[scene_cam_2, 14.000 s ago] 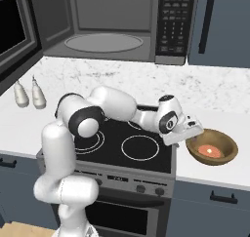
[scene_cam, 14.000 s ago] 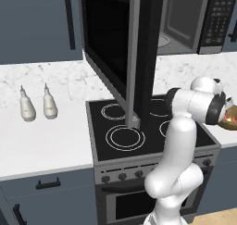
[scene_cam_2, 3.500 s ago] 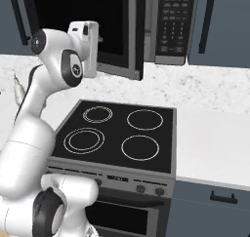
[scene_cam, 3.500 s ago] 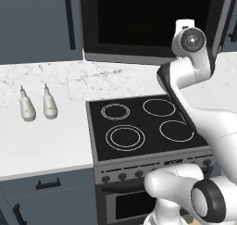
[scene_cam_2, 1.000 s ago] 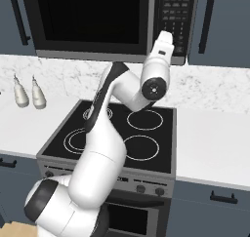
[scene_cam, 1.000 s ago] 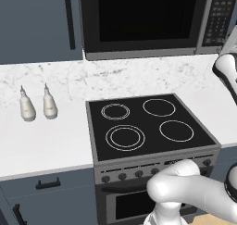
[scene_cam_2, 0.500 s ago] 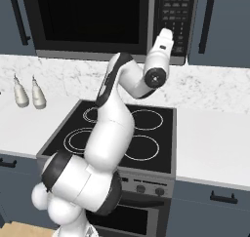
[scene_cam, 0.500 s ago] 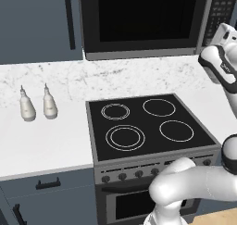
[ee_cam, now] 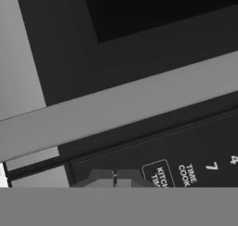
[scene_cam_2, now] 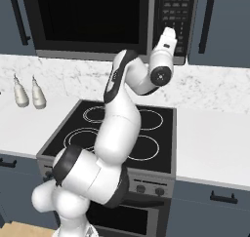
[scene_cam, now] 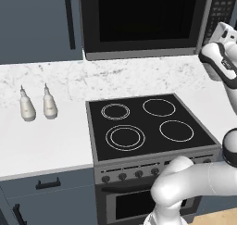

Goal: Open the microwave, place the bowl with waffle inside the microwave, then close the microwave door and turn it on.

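Right base view: the end effector (scene_cam_2: 169, 32), its fingers closed together on nothing, is raised to the keypad panel (scene_cam_2: 174, 16) on the right side of the microwave (scene_cam_2: 105, 20), just at the buttons. The microwave door (scene_cam_2: 88, 17) is shut. In the hand view the closed fingertips (ee_cam: 115, 178) sit close before labelled keys. Two small bottles (scene_cam: 36, 106) stand near the left edge of the bench (scene_cam: 41, 140), beside the stove (scene_cam: 148, 125).
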